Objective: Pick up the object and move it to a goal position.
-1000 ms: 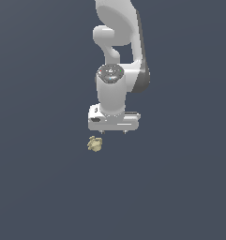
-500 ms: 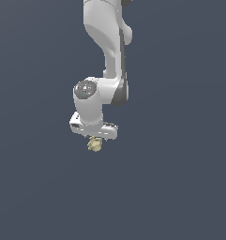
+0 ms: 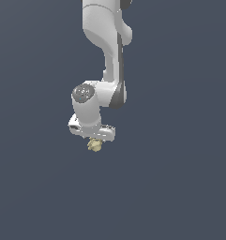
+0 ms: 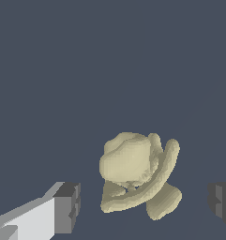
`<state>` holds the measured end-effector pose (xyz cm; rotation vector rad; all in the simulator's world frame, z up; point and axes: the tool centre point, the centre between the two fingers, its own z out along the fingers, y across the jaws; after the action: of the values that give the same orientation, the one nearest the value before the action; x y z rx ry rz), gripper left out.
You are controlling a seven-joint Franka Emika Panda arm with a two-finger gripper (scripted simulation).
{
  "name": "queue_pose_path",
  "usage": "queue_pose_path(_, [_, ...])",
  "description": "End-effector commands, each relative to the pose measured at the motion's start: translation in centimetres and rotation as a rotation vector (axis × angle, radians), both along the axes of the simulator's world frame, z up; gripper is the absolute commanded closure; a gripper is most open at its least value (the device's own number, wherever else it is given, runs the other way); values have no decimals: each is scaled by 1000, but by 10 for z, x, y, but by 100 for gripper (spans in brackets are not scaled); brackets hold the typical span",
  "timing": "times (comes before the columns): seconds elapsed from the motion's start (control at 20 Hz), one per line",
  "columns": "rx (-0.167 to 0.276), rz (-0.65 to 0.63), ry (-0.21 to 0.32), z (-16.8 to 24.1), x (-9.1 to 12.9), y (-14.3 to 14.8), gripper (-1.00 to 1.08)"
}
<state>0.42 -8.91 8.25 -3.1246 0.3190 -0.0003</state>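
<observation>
Reaching down from the top centre of the exterior view, the white Franka Panda arm [image 3: 105, 51] bends at a grey-capped joint and ends in the end effector [image 3: 94, 140], which sits just left of centre and slightly below the middle of that frame. Directly beneath its flat white body lies the object [image 3: 94, 145], a tiny pale yellow-beige knobbly lump, so close under the end effector that its upper part meets the underside in that picture; whether anything touches it cannot be told from there. All around is a plain dark blue-grey surface [image 3: 180, 187] with no visible edge. The wrist view shows the same object [image 4: 139, 174] much larger, in the lower centre of the frame: a rounded bulge on one side, a curved rib wrapping around it, and a smaller lobe jutting from its lower part. The 2 fingers of the end effector [image 4: 145, 206] appear at the lower corners of that picture, 1 fingertip [image 4: 67, 207] with a dark grey pad on a white body at lower left, the other only as a dark grey pad cut by the right edge. Clear strips of surface [image 4: 109, 61] show between each pad and the lump, so the end effector is spread wide and released, straddling the object with both pads apart from it.
</observation>
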Motion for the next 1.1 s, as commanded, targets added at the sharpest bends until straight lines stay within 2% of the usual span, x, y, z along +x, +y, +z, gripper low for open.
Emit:
queue_pose_path(0.0, [0,-1,1,-11,-1,0,-92])
queue_pose_path(0.25, [-1,-3,1,-36,-1,-1,-92])
queue_pose_path(0.5, [-1,-4,0,-43,0,-1,-92])
queue_pose_path(0.55, [-1,-4,0,-43,0,-1,108])
queue_pose_path(1.05, [-1,-4,-1,-42,0,-2,108])
